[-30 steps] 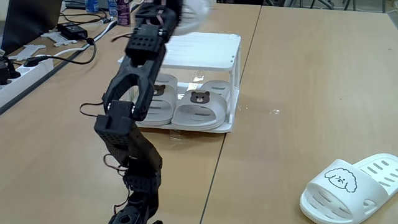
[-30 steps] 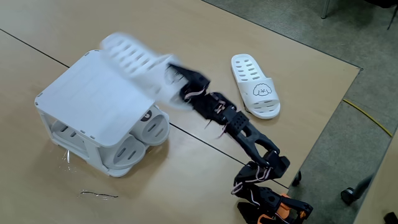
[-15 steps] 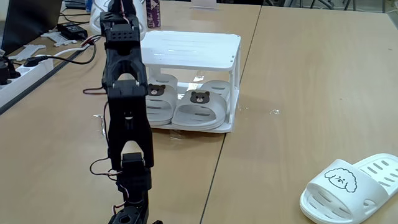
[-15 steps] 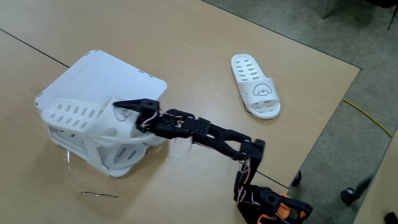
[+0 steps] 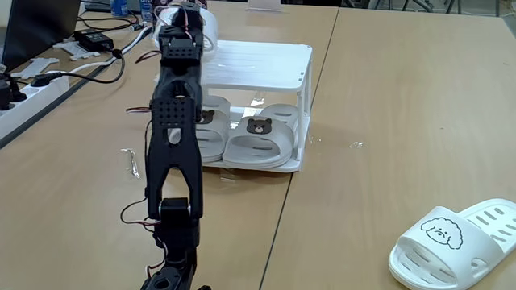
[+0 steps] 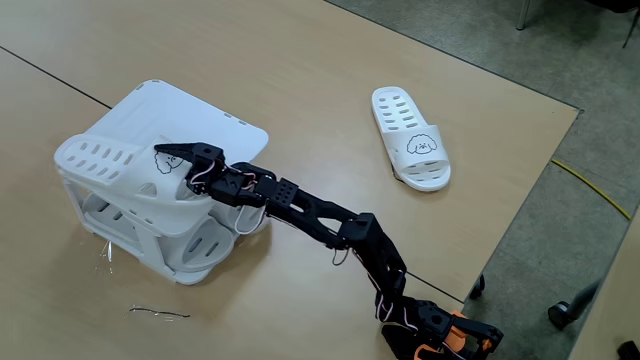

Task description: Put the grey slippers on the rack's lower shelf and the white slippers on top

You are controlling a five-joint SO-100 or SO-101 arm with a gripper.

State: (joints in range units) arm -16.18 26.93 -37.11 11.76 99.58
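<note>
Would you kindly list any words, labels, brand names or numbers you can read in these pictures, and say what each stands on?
None: no readable text.
The white slippers carry only a drawn puppy face, no letters.
The grey slippers in the rack show only a bear face.
Items at the far table edge are too small and blurred to read.

Both grey bear-face slippers (image 5: 260,138) fill the glossy white rack's (image 5: 305,105) lower shelf. A white puppy-face slipper (image 6: 108,170) crowds the smooth top at nine o'clock, seemingly leaving three o'clock free. Bare wooden table (image 5: 387,113) lies open rightward.
</note>
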